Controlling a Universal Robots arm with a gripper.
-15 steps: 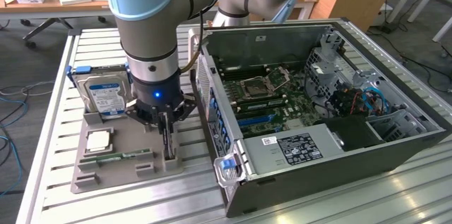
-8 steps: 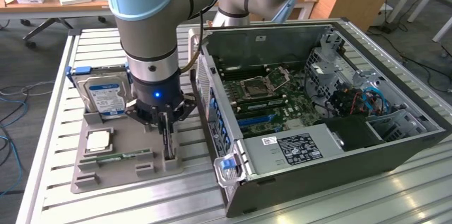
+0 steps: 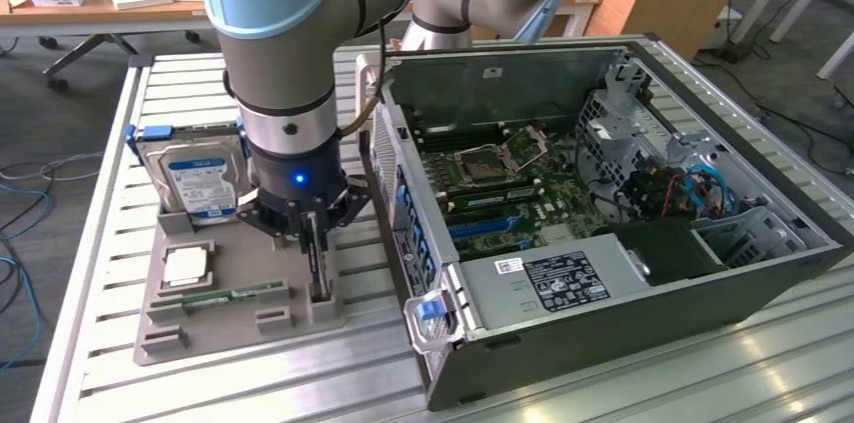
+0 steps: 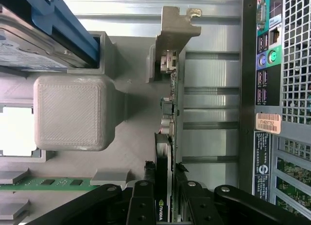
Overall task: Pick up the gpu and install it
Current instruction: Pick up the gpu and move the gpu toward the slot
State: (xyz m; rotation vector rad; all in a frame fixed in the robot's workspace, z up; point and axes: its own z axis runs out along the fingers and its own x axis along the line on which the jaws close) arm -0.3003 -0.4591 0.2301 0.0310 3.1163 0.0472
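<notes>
The gpu [image 3: 318, 269] stands on edge in a slot of the grey holder tray [image 3: 240, 328], just to the exterior view's left of the open computer case [image 3: 601, 193]. In the wrist view the gpu [image 4: 178, 103] shows edge-on, with its green card, its black cooler and its silver end bracket [image 4: 171, 33] at the far end. My gripper [image 3: 316, 241] comes straight down over it. The gripper [image 4: 165, 205] is shut on the card's near end, one black finger on each face. The card still rests in its slot.
The tray also carries a silver hard drive [image 3: 200, 178] with a blue-white label, a processor chip [image 3: 184, 265] and a narrow green memory stick [image 3: 227, 295]. The case's perforated rear panel [image 4: 277, 64] rises close beside the card. The motherboard [image 3: 507, 193] lies exposed inside the case.
</notes>
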